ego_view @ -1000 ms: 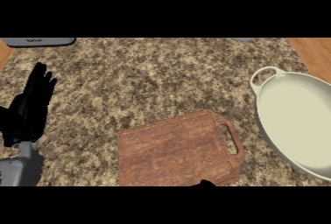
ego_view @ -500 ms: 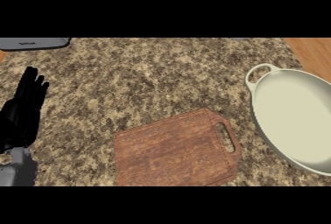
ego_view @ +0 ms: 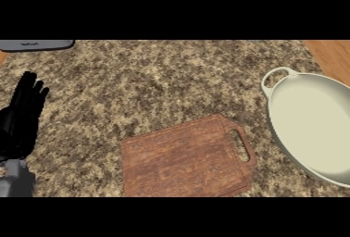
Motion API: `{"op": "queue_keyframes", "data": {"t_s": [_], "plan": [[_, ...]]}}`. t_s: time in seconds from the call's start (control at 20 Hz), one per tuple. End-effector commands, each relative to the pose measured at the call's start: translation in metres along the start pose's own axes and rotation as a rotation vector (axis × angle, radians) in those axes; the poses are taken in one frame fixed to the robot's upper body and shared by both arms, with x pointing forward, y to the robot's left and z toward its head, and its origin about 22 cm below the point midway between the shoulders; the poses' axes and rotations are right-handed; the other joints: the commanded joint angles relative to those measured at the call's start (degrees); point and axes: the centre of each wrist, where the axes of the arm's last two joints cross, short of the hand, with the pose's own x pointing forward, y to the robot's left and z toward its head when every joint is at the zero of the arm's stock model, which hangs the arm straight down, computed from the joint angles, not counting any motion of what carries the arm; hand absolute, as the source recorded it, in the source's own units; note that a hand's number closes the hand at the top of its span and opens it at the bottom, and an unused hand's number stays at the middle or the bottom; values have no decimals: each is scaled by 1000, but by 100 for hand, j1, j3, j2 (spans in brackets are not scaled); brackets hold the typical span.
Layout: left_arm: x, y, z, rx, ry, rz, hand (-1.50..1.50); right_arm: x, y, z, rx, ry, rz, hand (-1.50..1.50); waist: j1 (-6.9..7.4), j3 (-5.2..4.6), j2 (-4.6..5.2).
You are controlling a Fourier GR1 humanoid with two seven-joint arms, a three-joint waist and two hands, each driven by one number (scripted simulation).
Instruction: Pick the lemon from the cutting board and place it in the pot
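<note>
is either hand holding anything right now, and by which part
The left hand rests open at the view's left edge, holding nothing. The right hand is out of view, so its hold cannot be told.

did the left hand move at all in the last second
Yes. The left hand has drifted a little to the left, away from the cutting board and closer to the view's left edge. Its fingers are straight and point up.

Brown wood-grain cutting board (ego_view: 186,159) — cream pot (ego_view: 311,125) — speckled tan counter (ego_view: 150,83).
</note>
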Motion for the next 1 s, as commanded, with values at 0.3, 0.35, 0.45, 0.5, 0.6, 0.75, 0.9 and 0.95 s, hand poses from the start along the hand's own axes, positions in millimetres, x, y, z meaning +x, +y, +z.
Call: {"op": "queue_keyframes", "data": {"t_s": [0.3,0.35,0.45,0.5,0.6,0.75,0.9,0.95], "plan": [[3,-6,-2,-34,-13,4,0,4,-50,4,-154,90,-161,150,176,3,73],[3,-23,-1,-44,-12,16,0,0,-53,2,-156,84,-143,150,187,5,83],[6,-25,-5,-44,-29,12,0,-15,-48,-4,-190,127,-147,150,261,10,118],[0,-15,-2,-56,-2,5,0,-21,-41,0,-159,162,-168,150,289,11,104],[9,-33,-8,-56,-29,14,0,-29,-53,-11,-175,147,-153,150,305,9,130],[5,-30,-9,-66,-9,26,0,-41,-49,-17,-222,165,-270,150,349,21,126],[6,-25,-15,-66,-23,12,0,-120,-83,-30,-302,211,80,150,385,7,117],[9,-19,-10,-71,-25,7,0,-133,-92,-29,-326,223,152,150,422,7,98]]}}
